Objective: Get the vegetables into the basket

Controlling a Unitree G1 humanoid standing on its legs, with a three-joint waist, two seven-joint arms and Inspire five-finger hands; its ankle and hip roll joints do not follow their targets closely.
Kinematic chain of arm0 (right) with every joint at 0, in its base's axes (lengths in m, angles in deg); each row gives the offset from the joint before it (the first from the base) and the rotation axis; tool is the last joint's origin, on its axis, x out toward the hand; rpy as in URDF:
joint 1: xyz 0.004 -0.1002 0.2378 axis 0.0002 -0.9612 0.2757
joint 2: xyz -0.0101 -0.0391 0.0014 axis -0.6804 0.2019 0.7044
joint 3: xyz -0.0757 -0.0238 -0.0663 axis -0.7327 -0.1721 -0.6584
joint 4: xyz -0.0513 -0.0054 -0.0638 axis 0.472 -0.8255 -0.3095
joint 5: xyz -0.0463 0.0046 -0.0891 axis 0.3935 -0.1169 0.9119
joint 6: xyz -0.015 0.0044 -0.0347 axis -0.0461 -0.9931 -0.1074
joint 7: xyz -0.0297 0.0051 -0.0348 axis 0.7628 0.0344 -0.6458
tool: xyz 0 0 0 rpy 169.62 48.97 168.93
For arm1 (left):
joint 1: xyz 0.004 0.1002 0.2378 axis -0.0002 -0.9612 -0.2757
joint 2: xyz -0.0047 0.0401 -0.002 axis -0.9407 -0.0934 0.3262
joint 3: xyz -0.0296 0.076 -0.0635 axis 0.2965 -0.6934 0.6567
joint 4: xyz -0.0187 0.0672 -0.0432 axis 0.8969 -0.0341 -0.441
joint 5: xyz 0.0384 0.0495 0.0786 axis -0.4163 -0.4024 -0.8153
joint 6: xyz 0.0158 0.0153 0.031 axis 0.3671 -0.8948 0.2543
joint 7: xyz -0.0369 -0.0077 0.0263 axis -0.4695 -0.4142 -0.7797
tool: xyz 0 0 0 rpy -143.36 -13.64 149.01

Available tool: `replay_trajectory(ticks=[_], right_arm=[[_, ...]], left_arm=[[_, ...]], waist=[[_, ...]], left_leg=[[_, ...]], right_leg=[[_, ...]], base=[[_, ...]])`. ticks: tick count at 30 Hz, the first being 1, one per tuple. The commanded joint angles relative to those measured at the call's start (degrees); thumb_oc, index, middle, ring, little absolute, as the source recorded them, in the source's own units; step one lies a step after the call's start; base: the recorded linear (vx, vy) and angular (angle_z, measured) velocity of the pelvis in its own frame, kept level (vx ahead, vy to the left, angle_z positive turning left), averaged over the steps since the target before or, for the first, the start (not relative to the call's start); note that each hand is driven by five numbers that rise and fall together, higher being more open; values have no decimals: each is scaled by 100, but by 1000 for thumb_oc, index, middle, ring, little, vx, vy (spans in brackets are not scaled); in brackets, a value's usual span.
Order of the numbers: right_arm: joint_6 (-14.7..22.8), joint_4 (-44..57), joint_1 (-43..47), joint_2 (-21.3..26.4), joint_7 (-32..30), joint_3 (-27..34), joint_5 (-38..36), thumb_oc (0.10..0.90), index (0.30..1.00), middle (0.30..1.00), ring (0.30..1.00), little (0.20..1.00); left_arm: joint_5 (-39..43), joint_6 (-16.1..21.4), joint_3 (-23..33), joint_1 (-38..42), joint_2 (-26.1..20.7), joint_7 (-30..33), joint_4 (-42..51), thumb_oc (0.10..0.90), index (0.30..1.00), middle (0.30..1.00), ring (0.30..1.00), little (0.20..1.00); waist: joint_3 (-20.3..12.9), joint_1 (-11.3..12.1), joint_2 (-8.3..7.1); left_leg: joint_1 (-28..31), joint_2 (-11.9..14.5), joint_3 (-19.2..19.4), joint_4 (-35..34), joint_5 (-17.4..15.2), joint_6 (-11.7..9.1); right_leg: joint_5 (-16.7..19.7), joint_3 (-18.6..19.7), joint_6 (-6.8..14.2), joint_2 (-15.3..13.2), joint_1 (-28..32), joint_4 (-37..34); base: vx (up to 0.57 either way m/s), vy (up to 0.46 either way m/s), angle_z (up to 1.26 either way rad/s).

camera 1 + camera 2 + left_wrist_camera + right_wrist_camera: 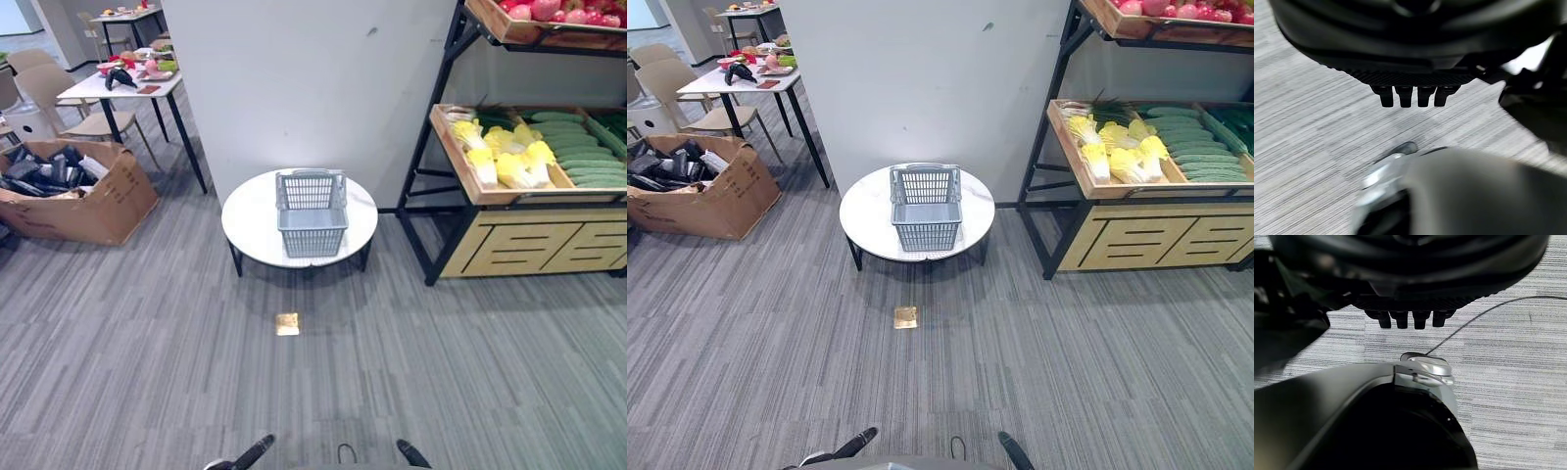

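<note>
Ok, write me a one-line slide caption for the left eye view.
Empty grey plastic basket on a round white table, beside a wooden shelf of yellow cabbages and green cucumbers.

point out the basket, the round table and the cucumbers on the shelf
basket [312, 227], left eye view, on its front wall
round table [251, 223], left eye view, on the bare white top left of the basket
cucumbers [581, 157], left eye view, on the middle of the green pile
</note>
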Motion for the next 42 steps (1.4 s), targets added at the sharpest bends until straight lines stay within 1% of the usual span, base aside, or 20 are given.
replay_trajectory(ticks=[1, 12, 23, 38, 42], right_arm=[[205, -260, 517, 48, 24, -104, -95, 900, 1000, 1000, 1000, 1000], [215, -250, 520, 14, 69, -248, 98, 900, 1000, 1000, 1000, 1000], [194, -240, 509, 19, 115, -385, 301, 900, 1000, 1000, 1000, 1000], [162, -282, 490, 35, 129, -348, 320, 900, 1000, 1000, 1000, 1000], [150, -284, 505, 51, 122, -313, 269, 900, 1000, 1000, 1000, 1000]], left_arm=[[98, 236, -5, 529, 328, -74, -211, 900, 1000, 1000, 1000, 1000], [223, 202, 89, 505, 350, -101, -306, 900, 1000, 1000, 1000, 1000], [49, 198, -35, 527, 356, -128, -317, 900, 1000, 1000, 1000, 1000], [111, 164, 64, 501, 334, -150, -374, 900, 1000, 1000, 1000, 1000], [181, 160, 128, 522, 299, -152, -368, 900, 1000, 1000, 1000, 1000]], waist=[[-11, -57, 1], [-15, -34, -42], [-24, 17, -54], [16, 49, -53], [54, 58, -67]], left_leg=[[257, -52, 436, -205, -392, -117], [336, -64, 426, -205, -437, -117], [378, -94, 318, -205, -461, -95], [338, -110, 314, -205, -486, -61], [336, -125, 320, -205, -511, -20]], right_leg=[[438, -136, 332, -34, 475, -815], [383, -155, 313, -35, 570, -815], [327, -274, 312, -61, 652, -815], [343, -278, 340, -91, 614, -815], [366, -268, 351, -105, 607, -815]], base=[[0, 0, 0], [8, 1, 1], [18, 5, 3], [9, 10, 0], [66, 55, 0]])
